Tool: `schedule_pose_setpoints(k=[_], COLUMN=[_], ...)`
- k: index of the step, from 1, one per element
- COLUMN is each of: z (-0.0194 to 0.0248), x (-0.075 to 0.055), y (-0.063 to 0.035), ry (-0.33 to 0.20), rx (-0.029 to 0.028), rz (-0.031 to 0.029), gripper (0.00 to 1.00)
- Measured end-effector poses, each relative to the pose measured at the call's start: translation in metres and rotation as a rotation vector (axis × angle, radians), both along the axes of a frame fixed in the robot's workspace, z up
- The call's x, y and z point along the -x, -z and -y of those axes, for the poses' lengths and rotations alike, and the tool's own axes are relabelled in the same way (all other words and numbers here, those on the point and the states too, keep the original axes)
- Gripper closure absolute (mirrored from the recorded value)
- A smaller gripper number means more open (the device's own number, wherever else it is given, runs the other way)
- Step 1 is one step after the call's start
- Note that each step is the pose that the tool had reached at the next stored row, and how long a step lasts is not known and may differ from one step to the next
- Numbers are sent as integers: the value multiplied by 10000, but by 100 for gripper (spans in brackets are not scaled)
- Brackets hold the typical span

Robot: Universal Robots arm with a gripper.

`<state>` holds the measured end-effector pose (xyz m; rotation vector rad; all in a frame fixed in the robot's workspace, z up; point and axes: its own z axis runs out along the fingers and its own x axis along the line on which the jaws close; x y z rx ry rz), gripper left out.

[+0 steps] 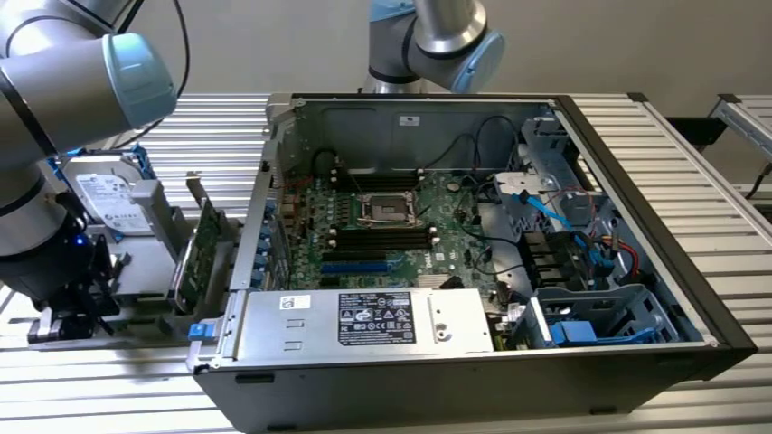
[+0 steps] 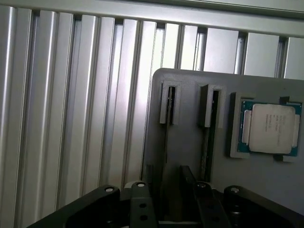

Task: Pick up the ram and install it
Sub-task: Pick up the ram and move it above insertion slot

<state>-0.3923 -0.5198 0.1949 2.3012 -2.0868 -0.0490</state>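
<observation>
My gripper (image 1: 70,312) hangs low at the exterior view's left, over a grey parts holder (image 2: 190,90) on the slatted table. Its two dark fingers (image 2: 148,176) stand apart, open, on either side of the holder's left slot (image 2: 168,109). A thin dark edge (image 2: 165,142) runs along that slot between the fingers; it looks like the ram seen edge-on, untouched. A second slot (image 2: 211,111) beside it holds a similar dark strip. In the open computer case (image 1: 483,244), the black memory slots (image 1: 380,240) lie on the motherboard beside the processor socket (image 1: 389,210).
A processor chip (image 2: 270,128) sits in a recess of the holder. A hard drive (image 1: 107,201) stands behind the gripper, and an upright green expansion card stands between the gripper and the case. A power supply (image 1: 362,321) fills the case's near side. Blue cables (image 1: 549,212) lie inside at the right.
</observation>
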Motion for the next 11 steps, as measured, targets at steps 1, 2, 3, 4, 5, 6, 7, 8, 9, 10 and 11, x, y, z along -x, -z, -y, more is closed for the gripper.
schedule_pose_setpoints(k=[1,2,3,4,5,6,7,8,9,10,11], z=[1,1,3,4,4,4,4,5,5,5,5], x=[0,0,-1,-1,-1,-1,-1,-1,-1,-1,-1], y=[8,15,22,29,37,43,48,51,53,54,55], ry=[1,1,-1,0,0,0,0,-1,-1,0,0], rx=[-1,-1,-2,-1,-3,-2,-1,0,0,0,0], rz=[1,2,2,1,3,2,2,0,0,-1,0], gripper=[64,64,64,66,66,72,79,79,79,79,79])
